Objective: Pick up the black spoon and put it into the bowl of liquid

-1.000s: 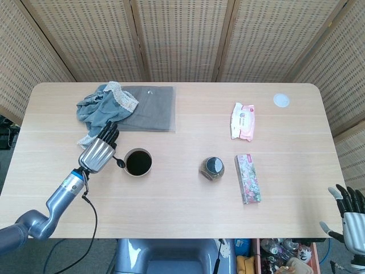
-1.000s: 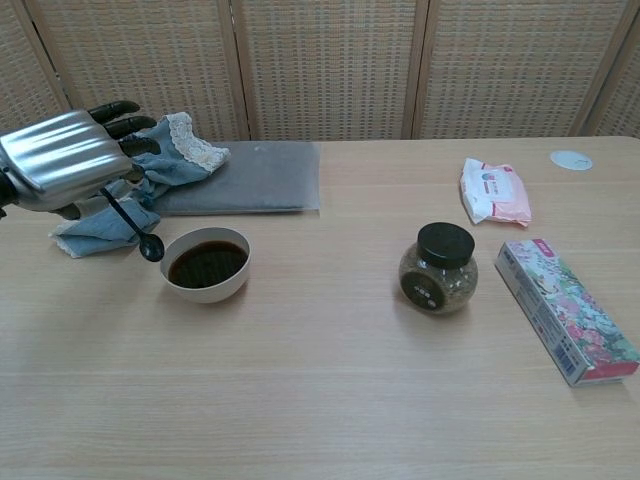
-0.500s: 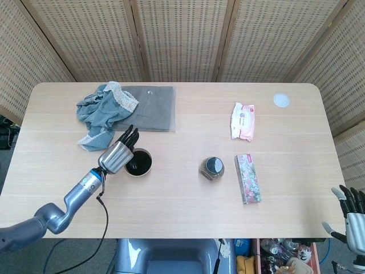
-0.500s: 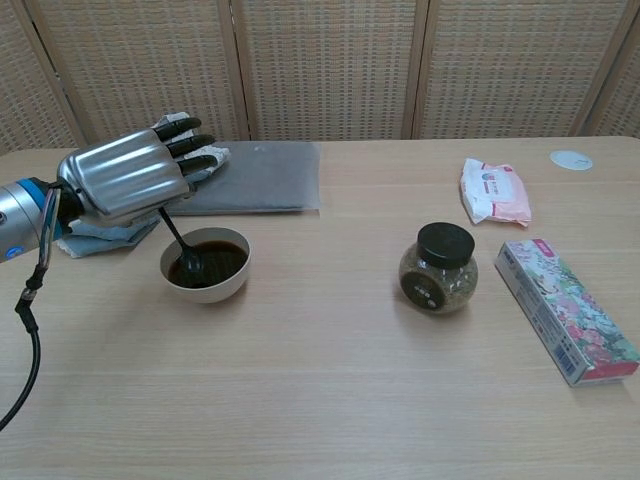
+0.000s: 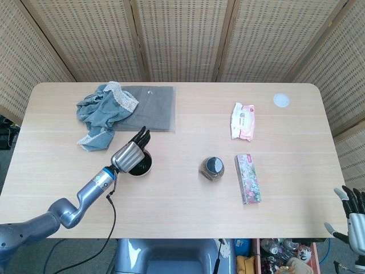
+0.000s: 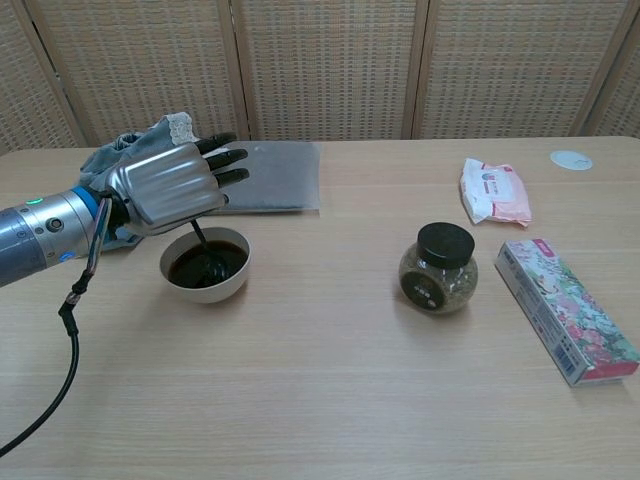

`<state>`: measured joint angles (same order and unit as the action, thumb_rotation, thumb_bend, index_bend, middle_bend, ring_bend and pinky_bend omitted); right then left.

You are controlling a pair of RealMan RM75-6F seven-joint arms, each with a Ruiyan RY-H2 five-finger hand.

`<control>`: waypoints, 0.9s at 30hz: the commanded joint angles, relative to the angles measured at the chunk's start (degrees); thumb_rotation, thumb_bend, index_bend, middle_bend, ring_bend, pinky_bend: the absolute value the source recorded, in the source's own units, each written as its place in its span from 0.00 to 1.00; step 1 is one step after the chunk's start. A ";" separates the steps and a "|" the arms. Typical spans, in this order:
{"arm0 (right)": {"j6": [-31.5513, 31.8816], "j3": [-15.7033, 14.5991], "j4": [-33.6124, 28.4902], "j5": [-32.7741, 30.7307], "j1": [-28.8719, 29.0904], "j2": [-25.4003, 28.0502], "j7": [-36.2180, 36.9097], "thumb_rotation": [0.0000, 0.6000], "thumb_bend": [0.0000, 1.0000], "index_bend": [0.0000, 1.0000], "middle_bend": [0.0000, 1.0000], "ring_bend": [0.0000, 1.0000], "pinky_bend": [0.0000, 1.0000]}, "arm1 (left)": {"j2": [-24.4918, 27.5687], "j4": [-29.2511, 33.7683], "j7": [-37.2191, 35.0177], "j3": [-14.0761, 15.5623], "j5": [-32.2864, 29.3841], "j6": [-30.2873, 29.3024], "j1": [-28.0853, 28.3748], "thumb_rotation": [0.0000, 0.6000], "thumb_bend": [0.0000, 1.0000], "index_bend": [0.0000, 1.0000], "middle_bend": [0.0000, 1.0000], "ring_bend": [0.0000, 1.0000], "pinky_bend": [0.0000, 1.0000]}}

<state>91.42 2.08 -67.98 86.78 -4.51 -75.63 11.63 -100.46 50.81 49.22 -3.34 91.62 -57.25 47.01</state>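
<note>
A white bowl (image 6: 207, 291) of dark liquid stands on the left part of the table; in the head view my hand covers most of the bowl (image 5: 144, 167). My left hand (image 6: 175, 186) hovers just above the bowl's rear edge, fingers stretched toward the cloths. It pinches the thin handle of the black spoon (image 6: 199, 240) from below. The spoon hangs steeply down with its scoop end dipped in the liquid. My right hand (image 5: 353, 210) is far off at the lower right, below the table edge, with its fingers spread and nothing in it.
Behind the bowl lie a folded grey cloth (image 6: 268, 176) and a crumpled blue cloth (image 5: 101, 108). A black-lidded jar (image 6: 438, 267) stands mid-table, with a flowered box (image 6: 564, 321), a pink wipes packet (image 6: 495, 190) and a small white lid (image 6: 571, 159) to the right.
My left hand carried the spoon rightward from beside the bowl to over it. The spoon's scoop end went down into the liquid. The right hand shifted slightly sideways.
</note>
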 commanded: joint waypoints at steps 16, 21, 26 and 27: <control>-0.01 0.22 0.82 -0.68 -0.62 -0.15 0.92 1.00 0.21 0.17 0.19 0.01 0.04 | -3.67 -5.08 1.70 -0.44 -0.94 2.09 3.12 1.00 0.40 0.69 0.13 0.00 0.00; -0.04 0.21 0.93 -0.65 -0.67 -0.19 1.05 1.00 0.21 0.17 0.19 0.01 0.04 | -2.07 -4.84 0.81 1.06 -0.09 1.35 2.56 1.00 0.40 0.69 0.12 0.00 0.00; 0.04 0.19 1.08 -0.47 -0.68 -0.28 1.15 1.00 0.21 0.17 0.19 0.01 0.04 | -0.02 -3.05 -0.16 2.54 0.46 0.63 1.40 1.00 0.40 0.69 0.12 0.00 0.00; 0.08 0.22 1.10 -0.46 -0.68 -0.29 1.16 1.00 0.21 0.17 0.19 0.01 0.04 | 0.53 -2.44 -0.52 2.87 0.69 0.18 1.07 1.00 0.40 0.69 0.12 0.00 0.00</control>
<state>91.50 2.30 -66.88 86.32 -5.19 -75.92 12.80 -100.43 47.84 49.09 -0.85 92.05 -56.65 48.45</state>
